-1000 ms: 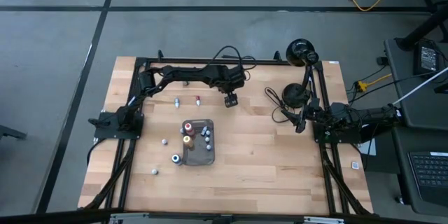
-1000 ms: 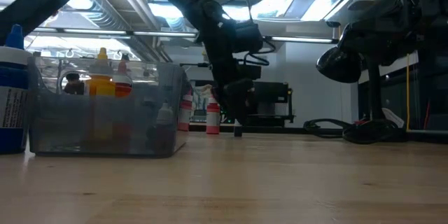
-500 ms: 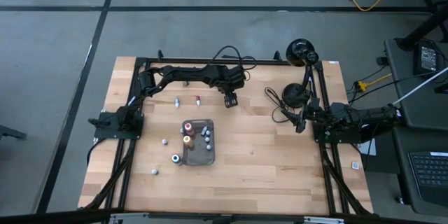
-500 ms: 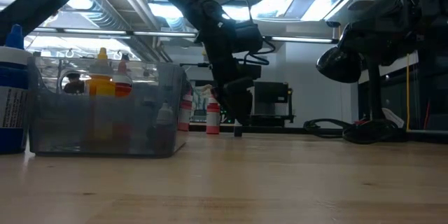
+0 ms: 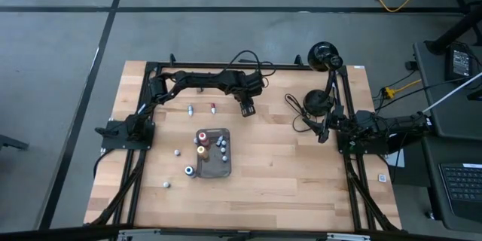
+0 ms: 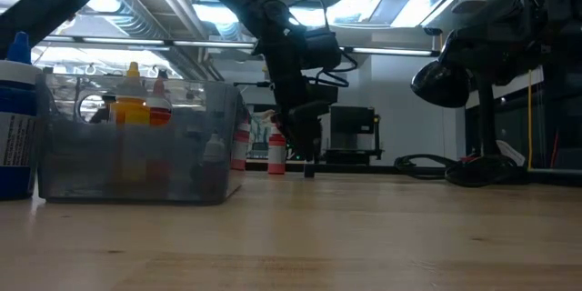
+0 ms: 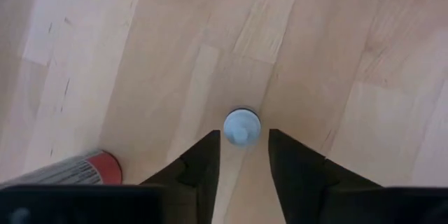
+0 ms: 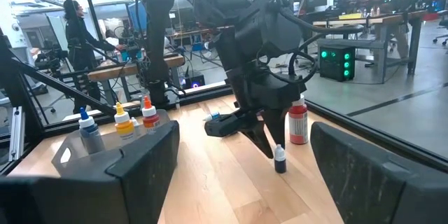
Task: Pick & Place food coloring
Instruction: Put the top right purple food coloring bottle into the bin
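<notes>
A tiny dark food coloring bottle with a pale blue cap (image 7: 241,127) stands upright on the wooden table (image 5: 286,173), right of the table's middle at the back. My left gripper (image 7: 244,155) points straight down over it, one finger close on either side, with slim gaps showing. From the right wrist view, the same bottle (image 8: 279,159) stands at that gripper's tips. My right gripper (image 5: 322,132) waits open at the right edge. A dark grey tray (image 5: 224,167) near the middle holds several bottles.
Loose little bottles stand left of my left gripper (image 5: 190,110), (image 5: 213,108) and around the tray (image 5: 177,151), (image 5: 188,170), (image 5: 166,184). A white-capped red bottle (image 7: 77,171) is some way left of the left finger. A black lamp (image 5: 324,55) and cables (image 5: 301,107) fill the back right.
My left gripper has stayed over the blue-capped bottle, and its fingers have drawn closer together around it. The bottle has not moved.
</notes>
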`<act>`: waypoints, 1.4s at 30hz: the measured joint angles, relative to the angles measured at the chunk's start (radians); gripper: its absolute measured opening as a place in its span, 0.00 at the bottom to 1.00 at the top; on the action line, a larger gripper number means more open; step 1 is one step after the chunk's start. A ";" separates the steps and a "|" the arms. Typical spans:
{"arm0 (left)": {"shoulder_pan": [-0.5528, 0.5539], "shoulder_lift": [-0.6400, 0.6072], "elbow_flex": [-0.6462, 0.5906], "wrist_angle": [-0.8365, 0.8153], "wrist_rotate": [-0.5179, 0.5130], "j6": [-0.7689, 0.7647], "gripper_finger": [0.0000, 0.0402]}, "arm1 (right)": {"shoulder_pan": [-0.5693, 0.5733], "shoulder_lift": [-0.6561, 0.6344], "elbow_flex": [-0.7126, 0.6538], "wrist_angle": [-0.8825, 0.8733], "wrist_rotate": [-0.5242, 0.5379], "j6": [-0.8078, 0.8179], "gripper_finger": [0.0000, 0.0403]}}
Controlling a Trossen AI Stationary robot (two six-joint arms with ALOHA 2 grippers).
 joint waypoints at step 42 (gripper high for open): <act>0.040 0.050 -0.001 0.095 0.028 -0.214 0.62 | 0.000 0.000 0.000 0.000 0.000 0.000 0.80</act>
